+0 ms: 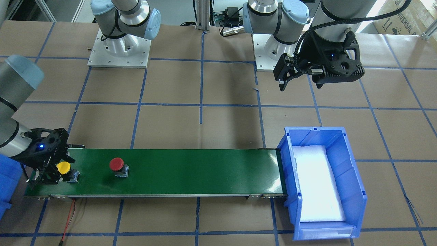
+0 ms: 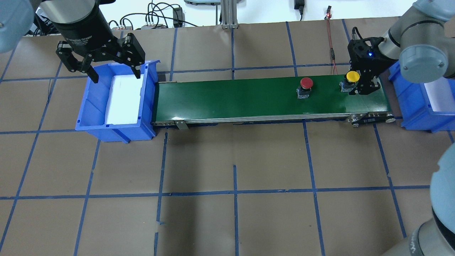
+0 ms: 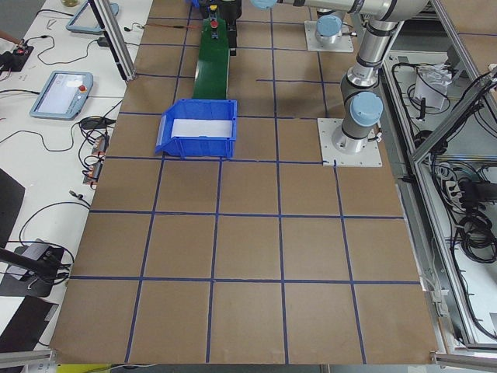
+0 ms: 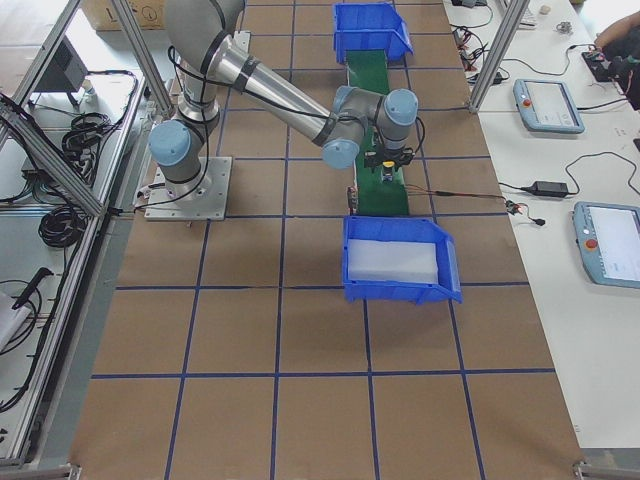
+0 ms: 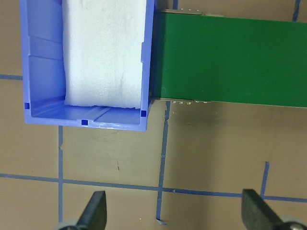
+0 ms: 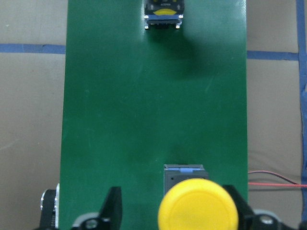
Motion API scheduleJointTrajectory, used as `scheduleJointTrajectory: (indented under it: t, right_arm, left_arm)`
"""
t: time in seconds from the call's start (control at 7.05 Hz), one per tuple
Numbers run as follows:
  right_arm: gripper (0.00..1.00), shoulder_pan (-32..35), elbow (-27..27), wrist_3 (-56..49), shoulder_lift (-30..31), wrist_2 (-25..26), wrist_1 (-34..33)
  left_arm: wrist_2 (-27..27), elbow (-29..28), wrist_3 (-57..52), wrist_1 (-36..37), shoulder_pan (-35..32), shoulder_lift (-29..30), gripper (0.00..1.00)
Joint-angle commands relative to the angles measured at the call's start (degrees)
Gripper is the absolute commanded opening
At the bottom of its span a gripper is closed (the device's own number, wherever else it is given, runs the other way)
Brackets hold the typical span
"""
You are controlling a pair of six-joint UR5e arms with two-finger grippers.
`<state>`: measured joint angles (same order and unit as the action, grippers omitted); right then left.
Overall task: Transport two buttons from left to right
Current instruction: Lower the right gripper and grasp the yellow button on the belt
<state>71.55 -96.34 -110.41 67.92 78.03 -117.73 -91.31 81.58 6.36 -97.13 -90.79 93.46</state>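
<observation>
Two bins (image 2: 93, 99) (foam-lined), buttons (image 2: 306, 83) on belt (image 2: 231, 99)

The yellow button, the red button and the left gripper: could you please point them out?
yellow button (image 1: 63, 167): front-facing view, top of its cap.
red button (image 1: 116, 164): front-facing view, top of its cap.
left gripper (image 2: 116, 75): overhead view, midway between its fingertips.

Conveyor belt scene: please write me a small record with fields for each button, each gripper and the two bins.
yellow button: on green belt, robot's right end, between fingers of right gripper
red button: upright on belt, untouched, closer to the middle
right gripper: open, low around yellow button
left gripper: open, above left blue bin
left blue bin: white foam, no button
right blue bin: white foam, no button
</observation>
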Motion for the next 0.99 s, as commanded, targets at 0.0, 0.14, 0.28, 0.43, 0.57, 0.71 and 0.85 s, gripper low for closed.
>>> scheduleJointTrajectory:
  t: [0.0,0.14,0.28,0.43,0.57,0.71,0.85]
  right_arm:
    - [0.27,0.0,0.4,0.0,0.1,2.1,-0.1]
    - [0.24,0.0,0.5,0.1,0.4,3.8,-0.3]
    - [0.24,0.0,1.2,0.2,0.5,3.8,-0.4]
    - [0.24,0.0,3.1,0.2,0.4,3.6,-0.2]
    - [0.24,-0.4,7.4,0.1,-0.1,3.7,1.2]
    - [0.24,-0.8,12.4,-0.6,-0.7,3.8,7.1]
    - [0.24,-2.6,15.5,-1.0,-1.6,4.6,9.6]
  left_arm:
    - [0.3,0.0,0.1,0.0,0.1,-0.5,1.00]
    - [0.3,0.1,0.1,0.0,0.1,-0.3,1.00]
    - [0.3,0.1,0.1,0.0,0.2,-0.3,1.00]
    - [0.3,0.0,0.1,0.0,0.2,-0.3,1.00]
    - [0.3,0.2,0.1,0.0,0.2,-0.4,1.00]
    - [-0.1,-0.1,-0.5,0.1,0.2,-0.5,1.00]
    - [-0.2,0.1,-0.6,0.0,0.2,-0.7,1.00]
